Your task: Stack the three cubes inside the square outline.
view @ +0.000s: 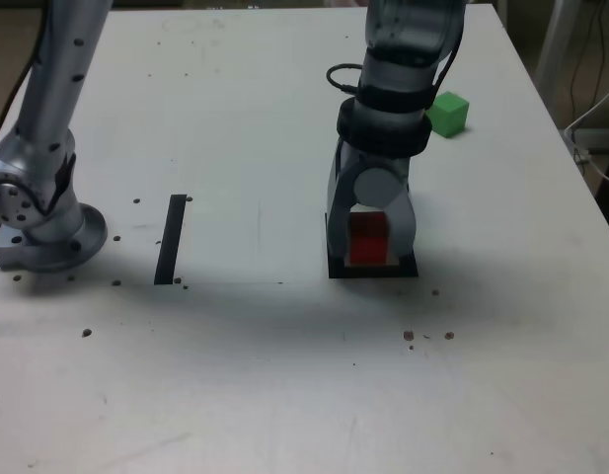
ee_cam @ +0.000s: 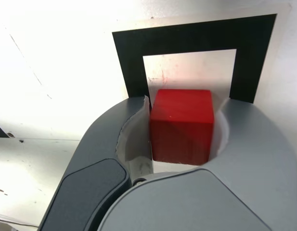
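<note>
- white table (view: 235, 375), black tape strip (view: 171, 239) off to exterior view's left
- red cube (ee_cam: 182, 126) sits between claw (view: 371, 242) jaws, inside square outline (ee_cam: 194, 41)
- jaws parted, grip unclear
- green cube (view: 447, 114) lies behind claw, well apart

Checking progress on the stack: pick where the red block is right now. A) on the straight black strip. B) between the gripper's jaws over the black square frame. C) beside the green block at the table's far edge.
B: the red block sits between the gripper jaws, over the black square frame.
</note>
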{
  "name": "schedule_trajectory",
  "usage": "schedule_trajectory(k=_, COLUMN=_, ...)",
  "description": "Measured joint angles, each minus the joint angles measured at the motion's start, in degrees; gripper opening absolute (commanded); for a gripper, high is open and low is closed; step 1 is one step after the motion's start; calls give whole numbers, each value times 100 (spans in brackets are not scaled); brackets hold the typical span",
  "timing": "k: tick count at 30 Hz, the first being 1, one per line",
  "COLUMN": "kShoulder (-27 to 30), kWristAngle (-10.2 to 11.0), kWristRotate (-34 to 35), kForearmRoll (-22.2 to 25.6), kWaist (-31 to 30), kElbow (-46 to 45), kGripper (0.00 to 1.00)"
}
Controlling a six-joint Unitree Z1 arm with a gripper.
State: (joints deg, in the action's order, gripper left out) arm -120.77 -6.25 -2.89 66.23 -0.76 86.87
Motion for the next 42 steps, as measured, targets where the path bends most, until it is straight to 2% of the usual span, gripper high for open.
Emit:
schedule_trajectory(k=2, kShoulder=-12, kWristAngle=-7, kWristRotate=-11, kForearmRoll=-20, kWaist=12, kElbow=-39, kGripper=99)
schedule_trajectory(k=8, kShoulder=24, kWristAngle=-5, kWristRotate=-11, kForearmRoll=-23, kWaist=12, kElbow=-73, kGripper=99)
schedule_trajectory(k=13, kShoulder=307, kWristAngle=145, kWristRotate=12, kForearmRoll=-14, kWaist=116, kElbow=-176, kGripper=99)
schedule_trajectory(k=20, kShoulder=643, kWristAngle=517, kWristRotate=21, kForearmRoll=159, kWaist=708, kElbow=-161, kGripper=99)
schedule_trajectory(k=28, kShoulder=675, kWristAngle=704, kWristRotate=-187, kForearmRoll=246, kWaist=1718, kElbow=223, kGripper=99)
schedule_trajectory(k=34, kShoulder=414, kWristAngle=716, kWristRotate=-231, kForearmRoll=259, kWaist=2316, kElbow=767, kGripper=100)
schedule_trajectory(k=42, kShoulder=-221, kWristAngle=694, kWristRotate=-293, kForearmRoll=639, kWaist=2652, kElbow=1747, kGripper=100)
